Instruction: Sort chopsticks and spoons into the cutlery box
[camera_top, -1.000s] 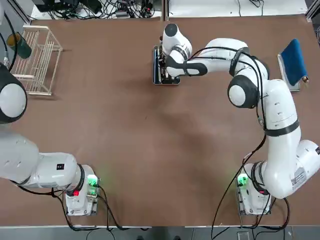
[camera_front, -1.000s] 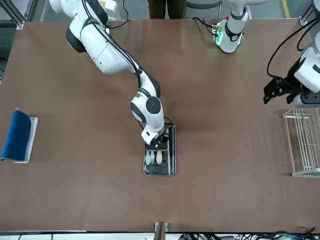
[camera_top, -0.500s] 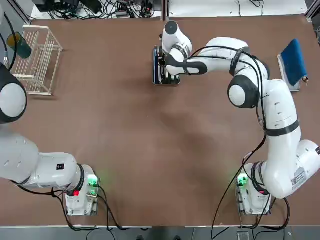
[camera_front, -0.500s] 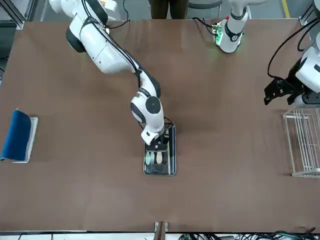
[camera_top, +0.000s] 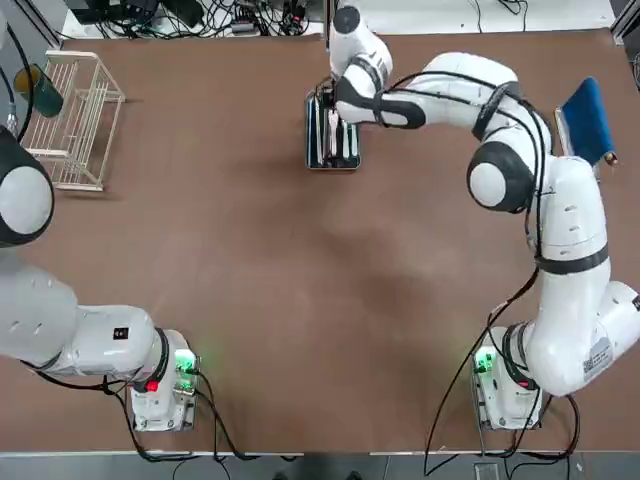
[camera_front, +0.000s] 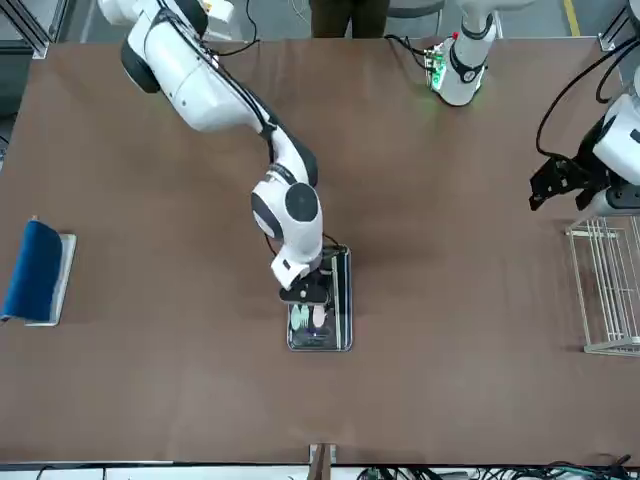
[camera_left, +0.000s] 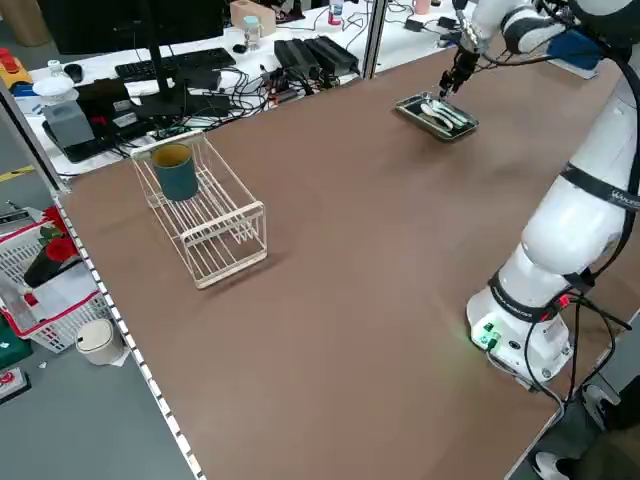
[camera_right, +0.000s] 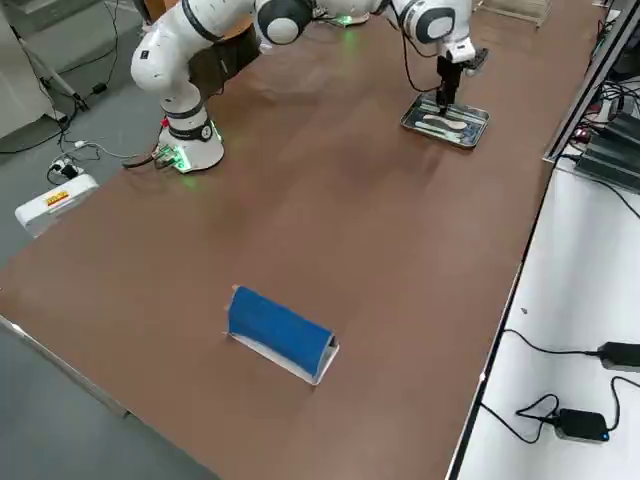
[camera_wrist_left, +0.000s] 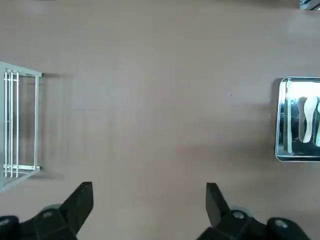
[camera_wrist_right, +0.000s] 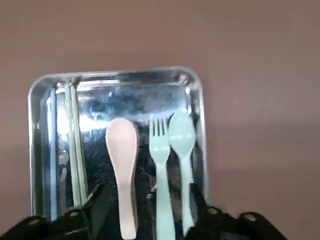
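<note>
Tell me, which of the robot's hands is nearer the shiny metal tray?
The right one. The right gripper is directly over the tray; the left gripper is well off to the tray's left, beside the wire rack.

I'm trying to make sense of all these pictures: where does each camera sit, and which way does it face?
Top: overhead, looking down; both arms.
Front: across the table, facing the robot; both arms.
Left side: raised, looking diagonally down; both arms.
Right side: likewise.
Left wrist: its own two fingers.
Right wrist: its own two fingers, over the shiny metal tray.
Top and front share the blue cloth-like object.
</note>
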